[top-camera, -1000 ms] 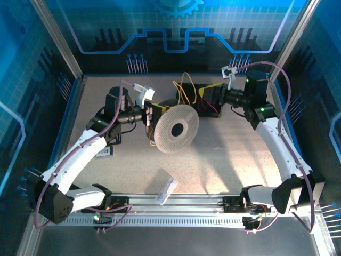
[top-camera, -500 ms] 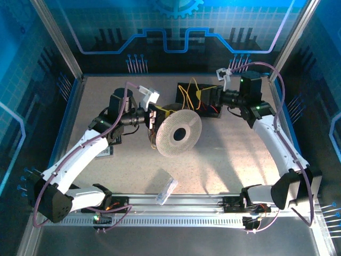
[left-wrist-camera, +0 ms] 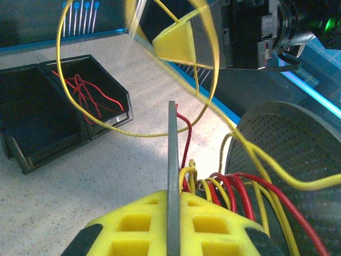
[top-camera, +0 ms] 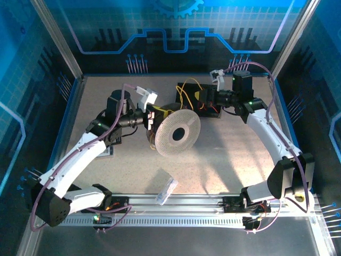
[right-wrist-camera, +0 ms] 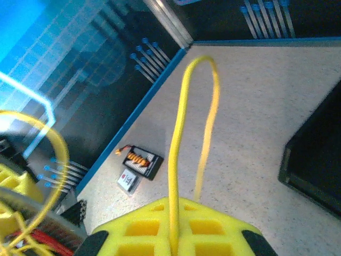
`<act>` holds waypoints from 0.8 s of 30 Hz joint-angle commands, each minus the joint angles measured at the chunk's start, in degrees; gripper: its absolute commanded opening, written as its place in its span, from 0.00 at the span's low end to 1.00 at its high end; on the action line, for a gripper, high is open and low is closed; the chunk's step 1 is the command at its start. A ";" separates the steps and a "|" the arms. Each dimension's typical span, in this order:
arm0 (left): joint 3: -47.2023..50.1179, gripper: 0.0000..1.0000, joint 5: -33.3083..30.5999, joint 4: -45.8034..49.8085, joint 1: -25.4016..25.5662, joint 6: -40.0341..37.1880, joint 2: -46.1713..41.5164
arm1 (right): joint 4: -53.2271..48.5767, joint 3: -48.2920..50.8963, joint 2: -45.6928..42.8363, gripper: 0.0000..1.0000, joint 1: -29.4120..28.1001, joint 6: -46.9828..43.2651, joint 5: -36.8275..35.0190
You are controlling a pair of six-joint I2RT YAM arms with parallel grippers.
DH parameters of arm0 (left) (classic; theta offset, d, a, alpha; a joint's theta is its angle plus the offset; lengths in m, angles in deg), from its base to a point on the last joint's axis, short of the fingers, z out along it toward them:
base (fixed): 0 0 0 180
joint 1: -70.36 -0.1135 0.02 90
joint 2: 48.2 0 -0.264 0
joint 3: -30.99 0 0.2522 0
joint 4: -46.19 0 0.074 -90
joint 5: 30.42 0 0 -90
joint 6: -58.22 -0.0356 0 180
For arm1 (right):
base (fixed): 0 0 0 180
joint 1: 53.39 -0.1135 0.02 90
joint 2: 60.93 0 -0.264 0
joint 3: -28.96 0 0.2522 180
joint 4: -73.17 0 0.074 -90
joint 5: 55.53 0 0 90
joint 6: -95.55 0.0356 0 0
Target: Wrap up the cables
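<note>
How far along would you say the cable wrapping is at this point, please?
Done: several red and yellow turns already sit on the spool. In hand: the left claw grips the spool's rim, and the right claw is shut on a yellow cable that loops loosely. Left: winding that loop in, plus red cables lying in the bin.

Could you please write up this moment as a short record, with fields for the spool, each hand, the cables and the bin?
spool: round, perforated face, tilted, between the two arms
left hand: shut on the spool's thin flange
right hand: shut on a yellow cable that loops up from it
wound cables: red and yellow turns on the spool
bin: black, on the table, with loose red cables inside
</note>
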 commanded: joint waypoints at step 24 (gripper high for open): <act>-12.02 0.00 -18.92 -10.76 -15.58 39.89 -7.57 | 3.58 31.71 -21.54 0.00 17.72 2.48 -7.64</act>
